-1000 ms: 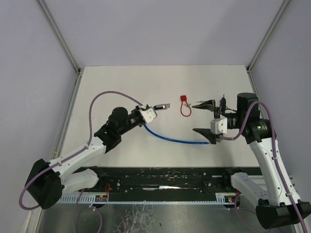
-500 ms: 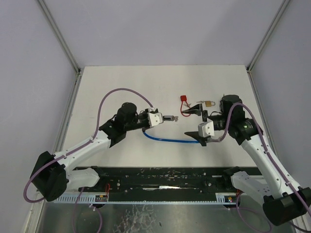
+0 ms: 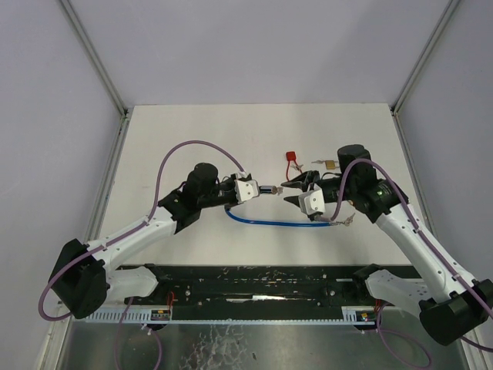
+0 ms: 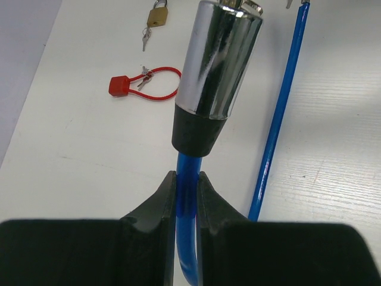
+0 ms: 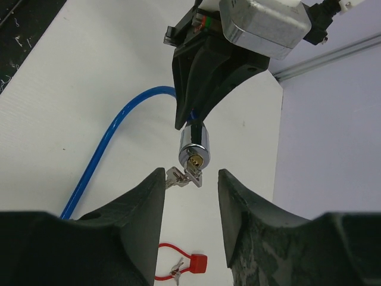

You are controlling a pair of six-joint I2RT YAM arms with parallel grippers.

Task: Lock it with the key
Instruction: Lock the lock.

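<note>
A blue cable ends in a chrome lock cylinder, and my left gripper is shut on the cable just behind the cylinder's black collar. The cylinder is held above the table, its keyhole facing my right gripper. A key sits in the keyhole, with a second key dangling from it. My right gripper is open, its jaws either side of the keys. From above, the two grippers meet at the lock.
A red cable lock with small keys lies behind the grippers. A brass padlock with keys lies to its right. The blue cable's loop runs along the table in front of both grippers.
My right arm has swung left up to the lock, and its jaws have narrowed around the keys. The left arm carried the lock a little to the right, then held still.
</note>
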